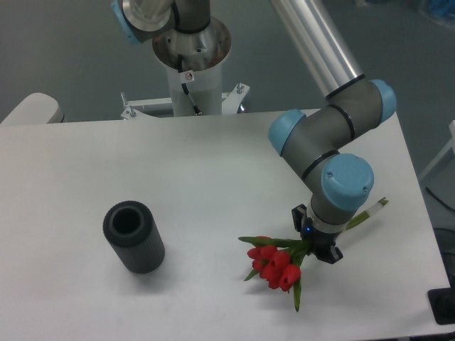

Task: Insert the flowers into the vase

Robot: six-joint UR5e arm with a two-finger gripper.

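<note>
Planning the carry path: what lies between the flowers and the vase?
Nothing: the camera view shows only bare white table between the flowers and the vase.

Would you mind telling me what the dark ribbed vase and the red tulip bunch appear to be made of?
The dark grey ribbed cylindrical vase looks like matte rubber or plastic: dull, no glare, evenly moulded ridges. The bunch of red tulips seems artificial, perhaps plastic or fabric: uniform saturated buds, stiff green leaves, though the picture leaves this open.

vase [134, 238]: matt, ribbed | table [178, 170]: smooth, matt white | arm [320, 42]: brushed metal
</note>
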